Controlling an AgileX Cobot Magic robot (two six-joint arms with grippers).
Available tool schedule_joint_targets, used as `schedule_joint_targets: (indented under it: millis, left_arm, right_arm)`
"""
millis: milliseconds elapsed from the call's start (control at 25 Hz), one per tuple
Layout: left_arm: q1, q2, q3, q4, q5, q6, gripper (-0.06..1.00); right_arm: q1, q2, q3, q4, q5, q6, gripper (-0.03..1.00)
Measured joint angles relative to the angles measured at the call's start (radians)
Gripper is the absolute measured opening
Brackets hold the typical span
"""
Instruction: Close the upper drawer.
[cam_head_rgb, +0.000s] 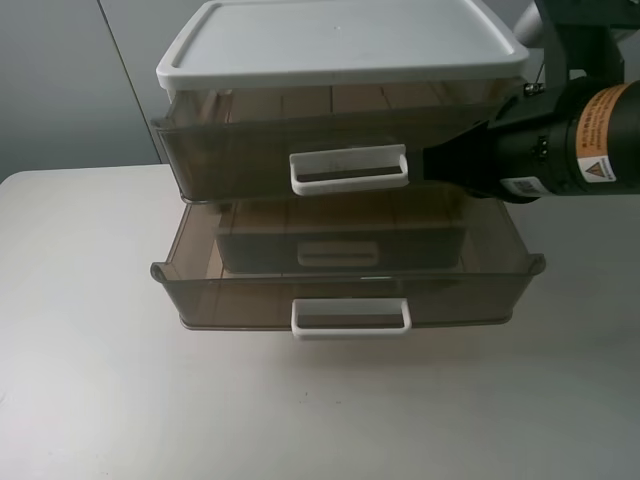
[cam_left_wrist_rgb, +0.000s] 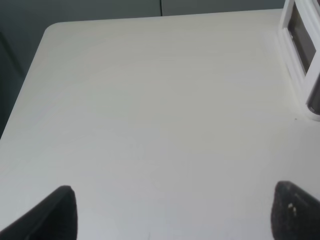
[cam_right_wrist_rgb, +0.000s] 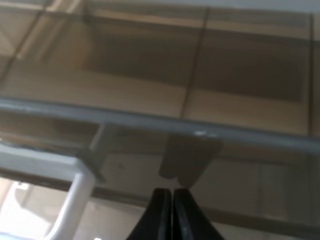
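Note:
The upper drawer (cam_head_rgb: 240, 150) is smoky-brown see-through plastic, right under the white lid (cam_head_rgb: 340, 40), and stands slightly pulled out. Its chunky white loop handle (cam_head_rgb: 349, 168) faces me. My right gripper (cam_head_rgb: 432, 165) is shut and empty, with its tips at the drawer's front just right of the handle. In the right wrist view the shut fingertips (cam_right_wrist_rgb: 172, 195) point at the drawer front (cam_right_wrist_rgb: 240, 115), touching or nearly so, with the handle (cam_right_wrist_rgb: 75, 195) beside them. My left gripper (cam_left_wrist_rgb: 175, 207) is open over the bare table (cam_left_wrist_rgb: 150, 100).
The lower drawer (cam_head_rgb: 240, 295), with a slimmer white handle (cam_head_rgb: 351, 316), is pulled out farther, below the upper one. The unit's white frame (cam_left_wrist_rgb: 300, 55) shows at the edge of the left wrist view. The white table (cam_head_rgb: 100, 380) runs in front and to the left.

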Motion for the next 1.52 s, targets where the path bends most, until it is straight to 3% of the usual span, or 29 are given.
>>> schedule_joint_targets:
  millis: [200, 640, 1520]
  left_arm:
    - [0.0, 0.0, 0.0, 0.0, 0.0, 0.0, 0.74]
    - [0.0, 0.0, 0.0, 0.0, 0.0, 0.0, 0.74]
    - [0.0, 0.0, 0.0, 0.0, 0.0, 0.0, 0.74]
  right_arm:
    - [0.0, 0.015, -0.02, -0.168, -0.058, 0.199, 0.0]
    - [0.0, 0.056, -0.049, -0.459, -0.115, 0.51, 0.0]
    - [0.002, 0.158, -0.134, -0.494, -0.348, 0.578, 0.0]
